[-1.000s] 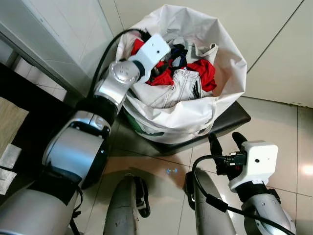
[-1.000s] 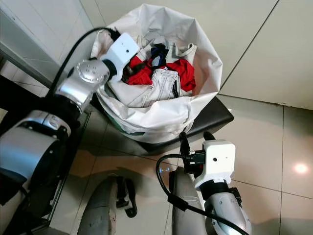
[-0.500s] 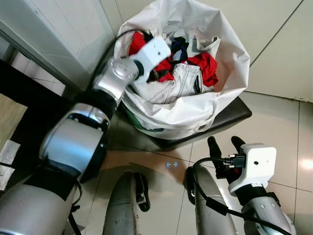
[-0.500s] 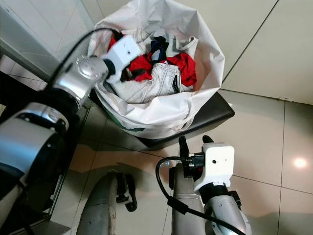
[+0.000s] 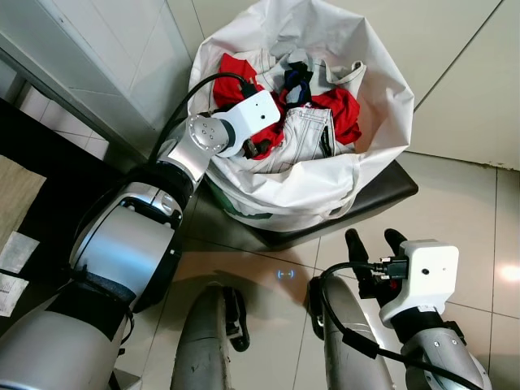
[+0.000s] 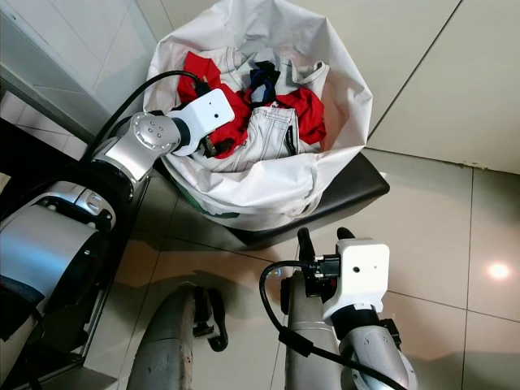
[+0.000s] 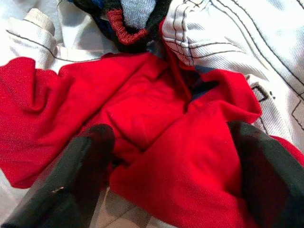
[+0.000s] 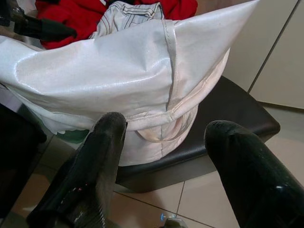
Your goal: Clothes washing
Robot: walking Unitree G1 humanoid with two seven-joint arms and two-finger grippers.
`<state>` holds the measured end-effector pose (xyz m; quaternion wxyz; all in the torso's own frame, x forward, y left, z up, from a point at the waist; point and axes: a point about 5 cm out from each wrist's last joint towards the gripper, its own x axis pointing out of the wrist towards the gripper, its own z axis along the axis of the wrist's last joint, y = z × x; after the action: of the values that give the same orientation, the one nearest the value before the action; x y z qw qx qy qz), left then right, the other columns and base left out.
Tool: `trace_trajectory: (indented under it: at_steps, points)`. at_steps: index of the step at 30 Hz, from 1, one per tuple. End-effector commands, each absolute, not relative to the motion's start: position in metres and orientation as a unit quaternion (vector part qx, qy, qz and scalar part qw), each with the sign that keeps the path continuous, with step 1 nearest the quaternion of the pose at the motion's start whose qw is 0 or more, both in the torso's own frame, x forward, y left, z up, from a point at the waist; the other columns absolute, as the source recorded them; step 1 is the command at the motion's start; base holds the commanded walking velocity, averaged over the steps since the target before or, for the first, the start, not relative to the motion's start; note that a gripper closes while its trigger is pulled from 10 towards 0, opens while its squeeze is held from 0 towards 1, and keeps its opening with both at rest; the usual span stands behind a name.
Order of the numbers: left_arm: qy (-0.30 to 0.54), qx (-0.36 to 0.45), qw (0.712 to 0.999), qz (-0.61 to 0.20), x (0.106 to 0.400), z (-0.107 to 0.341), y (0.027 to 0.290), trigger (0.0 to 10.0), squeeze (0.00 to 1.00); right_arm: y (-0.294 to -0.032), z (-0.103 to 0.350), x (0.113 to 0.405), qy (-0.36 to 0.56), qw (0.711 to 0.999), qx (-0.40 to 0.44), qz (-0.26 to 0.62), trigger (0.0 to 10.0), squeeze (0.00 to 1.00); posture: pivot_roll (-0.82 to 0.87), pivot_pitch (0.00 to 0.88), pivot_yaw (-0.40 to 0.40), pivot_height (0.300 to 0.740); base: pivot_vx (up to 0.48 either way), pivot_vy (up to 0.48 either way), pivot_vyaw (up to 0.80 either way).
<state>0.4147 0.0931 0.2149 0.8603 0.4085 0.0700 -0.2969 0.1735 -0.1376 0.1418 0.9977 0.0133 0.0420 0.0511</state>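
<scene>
Laundry bag: sitting at upper centre of the head views, on a dark stool – mouth gaping, stuffed with clothes.
Red garment: lying crumpled near the top of the pile, beside white jeans.
Left hand: reaching into the bag from the left – fingers spread wide, pressing down on either side of a red fold, not clamping it.
Right hand: hovering low at lower right, fingers parted and gripping nothing, pointing toward the bag's outer wall.
</scene>
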Motion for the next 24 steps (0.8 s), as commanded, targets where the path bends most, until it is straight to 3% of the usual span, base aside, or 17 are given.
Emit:
trace_trajectory:
  at_steps: [1,2,3,8,9,15,19,20,24]
  points:
    - [0.117,0.428,0.849,-0.287,0.410,0.187,0.102,10.0,0.44,-0.139,0.138,0.168,0.058,0.997,0.021,0.048,10.0,0.00,-0.35,0.418,0.105,0.668,0.000,0.000,0.00]
    - [0.117,0.428,0.849,-0.287,0.410,0.187,0.102,10.0,0.44,-0.139,0.138,0.168,0.058,0.997,0.021,0.048,10.0,0.00,-0.35,0.418,0.105,0.668,0.000,0.000,0.00]
    - [0.121,0.432,0.847,-0.285,0.409,0.182,0.102,10.0,0.00,-0.138,0.138,0.169,0.057,0.997,0.022,0.048,10.0,0.00,-0.35,0.414,0.104,0.668,0.000,0.000,0.00]
    - [0.150,0.437,0.839,-0.286,0.402,0.158,0.097,10.0,0.00,-0.138,0.139,0.171,0.055,0.997,0.020,0.051,10.0,0.00,-0.36,0.404,0.099,0.668,0.000,0.000,0.00]
    - [0.161,0.429,0.840,-0.291,0.400,0.153,0.097,0.0,0.00,-0.138,0.139,0.171,0.055,0.997,0.020,0.051,10.0,0.00,-0.37,0.406,0.097,0.668,0.000,0.000,0.00]
    - [0.182,0.403,0.845,-0.301,0.393,0.138,0.091,0.0,0.00,-0.141,0.140,0.169,0.056,0.997,0.017,0.048,10.0,0.00,-0.38,0.415,0.093,0.668,0.000,0.000,0.00]
    - [0.158,0.307,0.898,-0.273,0.397,0.149,0.084,0.0,0.00,-0.143,0.139,0.169,0.058,0.997,0.015,0.044,10.0,0.00,-0.38,0.416,0.094,0.668,0.000,0.000,0.00]
    - [0.145,0.229,0.926,-0.261,0.401,0.161,0.082,0.0,0.00,-0.144,0.139,0.170,0.058,0.997,0.015,0.042,10.0,0.00,-0.38,0.410,0.095,0.668,0.000,0.000,0.00]
    - [0.118,0.155,0.950,-0.245,0.408,0.180,0.080,0.0,0.00,-0.145,0.139,0.173,0.057,0.997,0.017,0.041,10.0,0.00,-0.37,0.399,0.088,0.668,0.000,0.000,0.00]
